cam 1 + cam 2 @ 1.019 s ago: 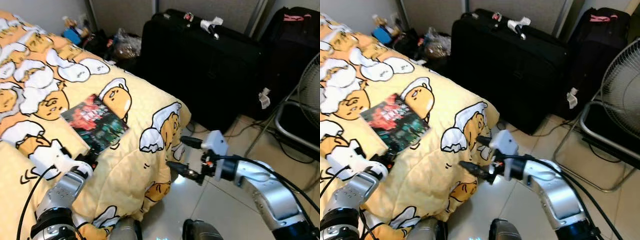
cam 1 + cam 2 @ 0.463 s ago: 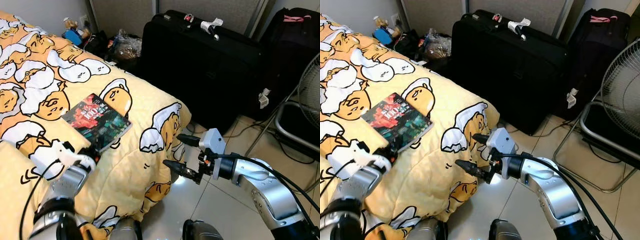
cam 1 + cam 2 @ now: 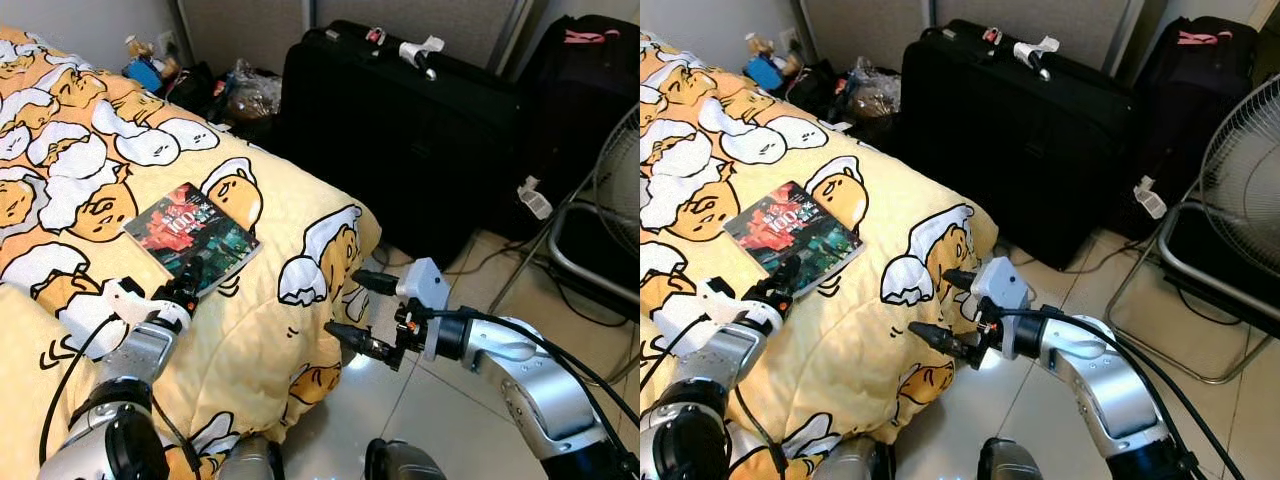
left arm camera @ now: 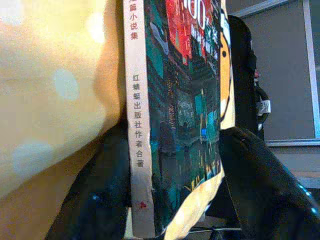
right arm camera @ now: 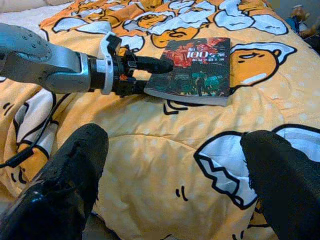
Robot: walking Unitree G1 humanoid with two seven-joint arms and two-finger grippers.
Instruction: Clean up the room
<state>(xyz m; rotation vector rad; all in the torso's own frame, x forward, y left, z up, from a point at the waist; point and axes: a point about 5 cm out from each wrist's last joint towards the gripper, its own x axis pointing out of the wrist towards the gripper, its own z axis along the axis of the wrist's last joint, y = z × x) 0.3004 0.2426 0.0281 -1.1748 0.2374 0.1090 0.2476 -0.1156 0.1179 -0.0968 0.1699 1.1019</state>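
Bed (image 3: 300,330) w/ yellow quilt, cartoon egg print; corner hangs over glossy tile floor (image 3: 450,400). Black suitcase (image 3: 400,130) stands beyond bed corner, white tag on its handle. 2nd black bag (image 3: 585,90) to its right. Fan (image 3: 610,190) on metal stand at right edge. Clutter of small items (image 3: 150,65) by wall, far side of bed; contents too small to tell.

Book (image 3: 192,237) lies flat on quilt near bed edge, cover up: dark teal/red art, "100" in title, white spine w/ printed characters.

Left gripper (image 3: 185,290) at book's near corner, fingers apart, 1 on each side of corner (left wrist view); not clamped.

Right gripper (image 3: 355,310) over floor just off bed corner, fingers spread, holds nothing, pointed toward bed.
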